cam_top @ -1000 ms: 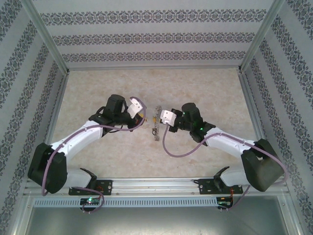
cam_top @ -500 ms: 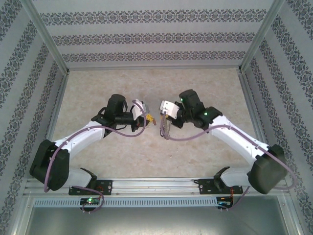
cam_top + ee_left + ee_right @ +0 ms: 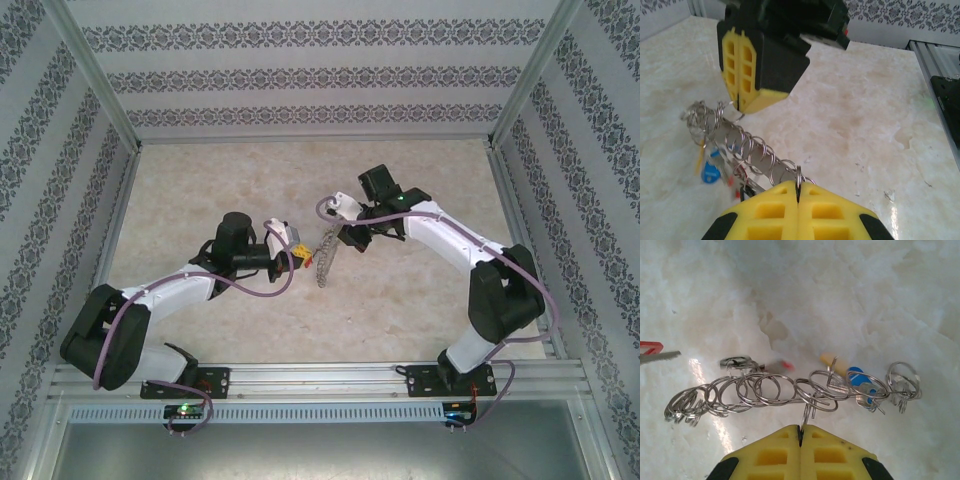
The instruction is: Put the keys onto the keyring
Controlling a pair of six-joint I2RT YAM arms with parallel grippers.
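Note:
The keyring (image 3: 765,390) is a long coil of silvery wire loops, held above the table by my right gripper. My right gripper (image 3: 801,429) is shut on one loop near the coil's middle. My left gripper (image 3: 798,186) is shut on a red-edged key, apart from the coil. In the left wrist view the keyring (image 3: 747,147) runs up to the right gripper's yellow fingers (image 3: 742,75). Keys hang from the coil: a blue-headed one (image 3: 857,377), a yellow tag (image 3: 830,361) and a red bit (image 3: 786,364). From above, the keyring (image 3: 325,262) hangs between the left gripper (image 3: 298,255) and the right gripper (image 3: 338,232).
A pale marbled table (image 3: 200,170) lies below, walled by patterned panels (image 3: 320,75) and metal rails. The red-edged key with its metal blade (image 3: 655,352) shows at the left edge of the right wrist view. Purple cables loop along both arms.
The right arm has swung its wrist farther back and folded its elbow in. The left gripper has shifted slightly toward the keyring, which now hangs between them, off the table.

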